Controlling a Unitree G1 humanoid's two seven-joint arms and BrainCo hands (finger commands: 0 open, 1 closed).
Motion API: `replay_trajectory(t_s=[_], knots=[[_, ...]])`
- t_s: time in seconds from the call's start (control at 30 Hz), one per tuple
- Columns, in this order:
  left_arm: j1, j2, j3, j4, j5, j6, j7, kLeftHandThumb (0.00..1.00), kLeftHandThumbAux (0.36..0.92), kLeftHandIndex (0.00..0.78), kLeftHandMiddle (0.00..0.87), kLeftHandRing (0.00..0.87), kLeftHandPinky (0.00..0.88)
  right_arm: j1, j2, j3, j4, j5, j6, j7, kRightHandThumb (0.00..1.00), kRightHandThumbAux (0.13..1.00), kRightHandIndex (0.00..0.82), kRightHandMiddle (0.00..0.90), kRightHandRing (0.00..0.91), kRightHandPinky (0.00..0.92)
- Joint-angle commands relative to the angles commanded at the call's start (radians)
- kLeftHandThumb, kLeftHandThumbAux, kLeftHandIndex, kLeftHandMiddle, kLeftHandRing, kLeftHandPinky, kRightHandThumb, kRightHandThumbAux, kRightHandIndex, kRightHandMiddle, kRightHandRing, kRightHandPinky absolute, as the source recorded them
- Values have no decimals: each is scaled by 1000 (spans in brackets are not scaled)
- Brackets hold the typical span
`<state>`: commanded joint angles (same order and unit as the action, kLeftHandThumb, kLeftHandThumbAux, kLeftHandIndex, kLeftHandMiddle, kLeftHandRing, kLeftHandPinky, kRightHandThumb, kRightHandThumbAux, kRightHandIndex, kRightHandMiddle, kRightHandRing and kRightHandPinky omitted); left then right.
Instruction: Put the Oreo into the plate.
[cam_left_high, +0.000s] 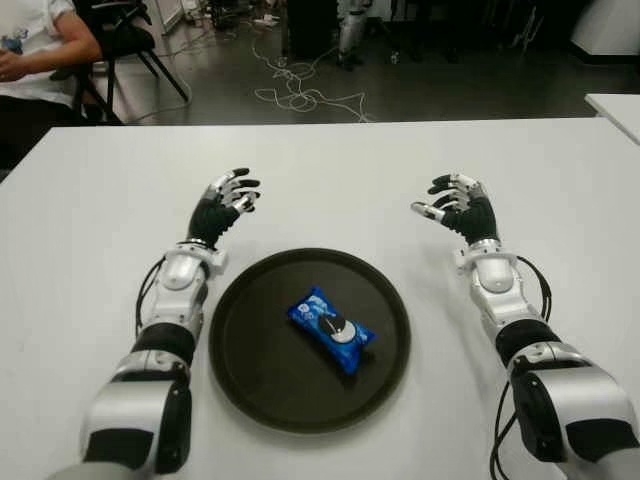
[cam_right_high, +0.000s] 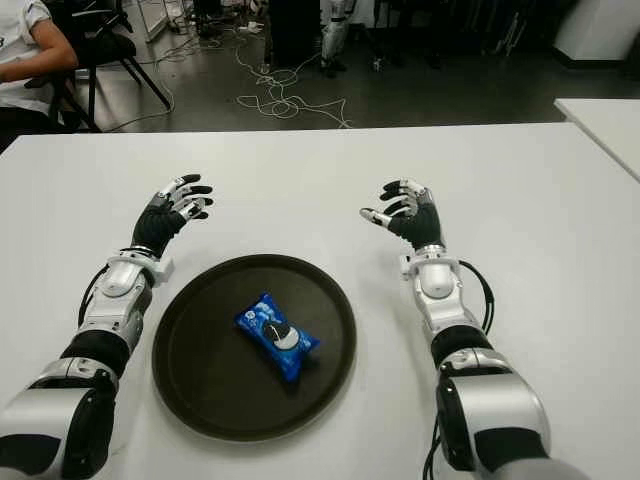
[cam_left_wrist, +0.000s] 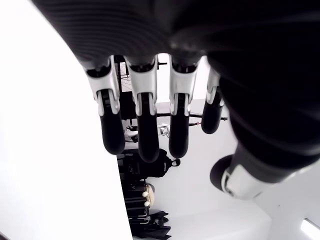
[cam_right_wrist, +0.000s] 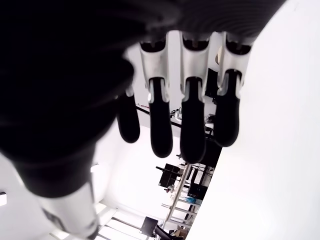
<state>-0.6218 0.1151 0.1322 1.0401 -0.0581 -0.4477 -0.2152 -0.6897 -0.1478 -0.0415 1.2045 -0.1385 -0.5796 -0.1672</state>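
Leftmost, a person sits on a chair beyond the white table. Nearer, the left hand shows above the table just past the plate's left rim, its fingers loosely spread and holding nothing. Centrally, the dark round plate carries the blue Oreo packet, lying near its middle. Rightward, the right hand shows beyond the plate's right side, fingers relaxed and empty.
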Motion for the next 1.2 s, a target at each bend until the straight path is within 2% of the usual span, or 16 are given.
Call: replay_trajectory(t_s=[0.2, 0.67, 1.0, 1.2], knots=[[1, -1, 2, -1, -5, -1, -6, 43, 696, 194, 283, 274, 305, 0, -1, 5, 0, -11, 3, -15, 42, 814, 406, 465, 519, 551], [3, 3, -5, -3, 8, -8, 7, 43, 688, 205, 288, 279, 310, 3, 0, 19, -5, -24, -11, -35, 53, 813, 415, 463, 503, 526], [3, 4, -8, -3, 11, -3, 3, 39, 695, 195, 281, 270, 296, 2, -4, 35, 2, -33, -1, -55, 37, 799, 396, 443, 506, 527], [1, 6, -8, 2, 14, -6, 6, 32, 692, 196, 285, 273, 301, 0, -3, 37, 4, -39, -1, -62, 45, 803, 410, 464, 517, 532]])
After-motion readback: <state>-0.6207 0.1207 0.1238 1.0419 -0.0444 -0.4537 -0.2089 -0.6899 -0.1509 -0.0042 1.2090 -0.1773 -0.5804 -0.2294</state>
